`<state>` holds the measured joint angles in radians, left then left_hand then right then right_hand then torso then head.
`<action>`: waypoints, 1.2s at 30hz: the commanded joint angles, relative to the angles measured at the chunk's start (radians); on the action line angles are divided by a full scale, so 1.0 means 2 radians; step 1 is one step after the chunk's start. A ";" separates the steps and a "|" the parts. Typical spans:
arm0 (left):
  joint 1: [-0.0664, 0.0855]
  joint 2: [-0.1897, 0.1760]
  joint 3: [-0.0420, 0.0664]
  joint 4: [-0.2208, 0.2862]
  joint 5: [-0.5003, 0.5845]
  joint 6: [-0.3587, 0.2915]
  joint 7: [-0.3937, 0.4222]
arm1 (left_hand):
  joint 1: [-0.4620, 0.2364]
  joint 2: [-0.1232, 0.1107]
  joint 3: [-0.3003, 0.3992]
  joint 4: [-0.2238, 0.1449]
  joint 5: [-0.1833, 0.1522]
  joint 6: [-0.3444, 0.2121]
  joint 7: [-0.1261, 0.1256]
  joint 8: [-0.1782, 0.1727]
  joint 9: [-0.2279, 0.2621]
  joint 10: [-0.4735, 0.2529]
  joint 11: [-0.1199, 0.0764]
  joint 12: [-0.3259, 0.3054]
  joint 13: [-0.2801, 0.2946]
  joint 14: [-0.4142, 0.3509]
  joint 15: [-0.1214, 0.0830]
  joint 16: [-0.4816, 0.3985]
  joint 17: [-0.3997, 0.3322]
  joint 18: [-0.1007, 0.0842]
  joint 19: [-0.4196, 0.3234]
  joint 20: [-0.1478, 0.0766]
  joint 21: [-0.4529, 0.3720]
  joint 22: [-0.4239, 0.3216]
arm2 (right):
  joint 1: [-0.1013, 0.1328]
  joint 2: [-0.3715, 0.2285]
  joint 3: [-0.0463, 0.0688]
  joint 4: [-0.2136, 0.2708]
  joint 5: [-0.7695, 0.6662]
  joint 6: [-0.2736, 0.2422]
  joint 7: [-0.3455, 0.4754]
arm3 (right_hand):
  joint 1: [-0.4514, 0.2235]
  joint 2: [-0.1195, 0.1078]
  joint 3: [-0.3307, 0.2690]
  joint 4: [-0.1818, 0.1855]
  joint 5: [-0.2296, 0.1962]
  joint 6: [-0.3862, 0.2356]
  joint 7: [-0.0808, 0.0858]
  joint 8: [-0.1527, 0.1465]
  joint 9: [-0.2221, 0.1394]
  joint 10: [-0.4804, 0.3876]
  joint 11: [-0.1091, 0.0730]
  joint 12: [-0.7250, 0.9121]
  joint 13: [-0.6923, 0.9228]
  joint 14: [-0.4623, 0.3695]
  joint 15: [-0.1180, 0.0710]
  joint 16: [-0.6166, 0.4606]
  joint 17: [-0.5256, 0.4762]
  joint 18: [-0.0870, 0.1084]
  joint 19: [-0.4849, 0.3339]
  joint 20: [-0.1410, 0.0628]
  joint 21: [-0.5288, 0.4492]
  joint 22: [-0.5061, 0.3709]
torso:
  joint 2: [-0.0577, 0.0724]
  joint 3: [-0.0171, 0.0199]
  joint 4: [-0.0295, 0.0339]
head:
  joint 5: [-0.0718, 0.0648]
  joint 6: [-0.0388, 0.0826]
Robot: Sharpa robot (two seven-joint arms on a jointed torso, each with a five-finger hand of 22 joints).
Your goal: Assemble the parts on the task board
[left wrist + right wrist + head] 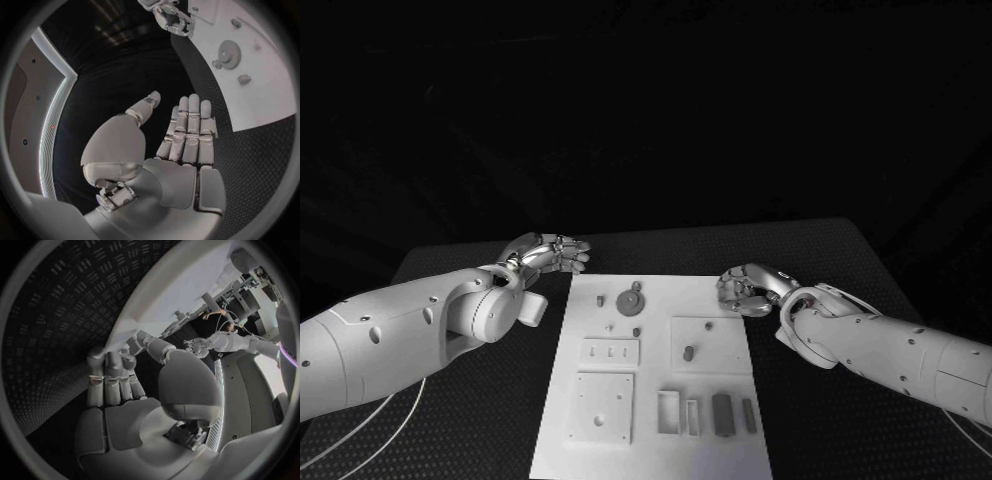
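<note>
Both robot hands hovered at the far corners of the flat white rectangular task board (653, 370), and neither held anything. On the robot's left, the silver many-fingered robot hand (548, 252) sat just off the board's far left corner, over the black textured bench (473, 420); its wrist view showed the palm flat, the fingers (187, 125) straight and side by side, and the thumb standing apart. The right robot hand (750, 288) hung at the board's right edge, its fingers (112, 375) loosely curled and its thumb tucked in beneath them.

The parts lay spread over the board: a small round grey toothed gear (630, 299) near the far end, a small dark oval peg (689, 352) on a raised square plate, and a row of narrow upright grey blocks (707, 413) near the robot.

The likeliest trouble seemed to be the right robot hand catching the board's edge while reaching inward, which could have shoved the whole plate and scattered the loose pieces. The gear and the small pieces beside it sat close together, so broad fingers aiming at one could have knocked a neighbour.

Open bench lay on either side of the board and beyond its far end, which left room to lift and swing. Over the board, clearance looked tight around the clustered parts.
</note>
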<state>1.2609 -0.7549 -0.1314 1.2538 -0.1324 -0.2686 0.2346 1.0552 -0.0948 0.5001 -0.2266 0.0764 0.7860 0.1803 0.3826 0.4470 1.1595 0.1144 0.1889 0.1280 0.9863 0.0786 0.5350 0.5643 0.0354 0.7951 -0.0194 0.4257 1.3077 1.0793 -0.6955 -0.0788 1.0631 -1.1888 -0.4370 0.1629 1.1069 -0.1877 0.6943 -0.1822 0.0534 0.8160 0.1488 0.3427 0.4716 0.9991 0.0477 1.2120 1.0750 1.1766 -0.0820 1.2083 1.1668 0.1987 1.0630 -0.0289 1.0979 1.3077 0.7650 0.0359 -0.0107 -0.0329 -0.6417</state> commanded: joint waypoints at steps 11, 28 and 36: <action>0.000 0.000 0.000 0.002 -0.004 0.008 0.002 | -0.006 0.000 0.002 0.000 -0.003 0.000 0.003 -0.002 -0.001 0.001 0.001 -0.003 0.000 -0.003 0.001 -0.003 0.001 0.009 -0.003 0.000 0.003 0.010 | -0.001 0.001 0.000 0.000 -0.010 0.002 -0.002 | -0.005 0.017 -0.002 -0.012 -0.002 0.096 -0.023 0.015 0.010 -0.020 -0.026 0.004 -0.001 0.003 -0.013 0.005 0.000 0.032 0.004 -0.004 0.006 0.005 | 0.000 0.0003 -0.0003 | -0.001 -0.001; 0.000 -0.001 0.000 0.002 -0.004 0.009 0.002 | -0.006 0.000 0.002 0.000 -0.004 0.000 0.003 -0.002 -0.001 0.001 0.001 -0.004 0.000 -0.003 0.001 -0.004 0.001 0.009 -0.003 0.000 0.003 0.010 | -0.002 0.003 0.000 0.002 -0.013 -0.011 -0.008 | -0.007 0.039 -0.002 -0.028 -0.002 0.114 -0.034 0.033 0.030 -0.011 -0.036 0.004 -0.001 0.007 -0.022 0.007 -0.001 0.032 0.008 -0.007 0.008 0.004 | 0.000 0.0006 -0.0002 | -0.001 -0.002; 0.000 0.000 0.000 0.001 -0.004 0.009 0.002 | -0.006 0.000 0.003 -0.001 -0.004 0.000 0.003 -0.002 -0.001 0.001 0.001 -0.004 0.000 -0.003 0.001 -0.004 0.001 0.009 -0.003 0.000 0.003 0.010 | -0.003 0.003 0.000 0.004 0.004 -0.025 -0.013 | -0.012 0.052 -0.005 -0.039 -0.003 0.111 -0.034 0.037 0.039 -0.008 -0.036 0.004 -0.001 0.010 -0.023 0.009 0.000 0.032 0.011 -0.008 0.010 0.004 | 0.000 0.0004 0.0001 | -0.001 -0.004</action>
<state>1.2610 -0.7564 -0.1313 1.2544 -0.1373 -0.2656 0.2327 1.0552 -0.0948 0.5001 -0.2266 0.0727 0.7860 0.1803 0.3826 0.4471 1.1594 0.1144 0.1855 0.1280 0.9862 0.0786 0.5310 0.5649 0.0353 0.7951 -0.0194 0.4257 1.3074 1.0745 -0.6898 -0.0795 1.0689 -1.1983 -0.4680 0.1458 1.0819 -0.0917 0.6846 -0.2582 0.0535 0.8385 0.1263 0.4139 0.5480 1.0242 0.0226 1.2166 1.0730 1.2074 -0.1131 1.2199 1.1666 0.1992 1.0841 -0.0427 1.1114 1.3083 0.7650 0.0372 -0.0108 -0.0355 -0.6480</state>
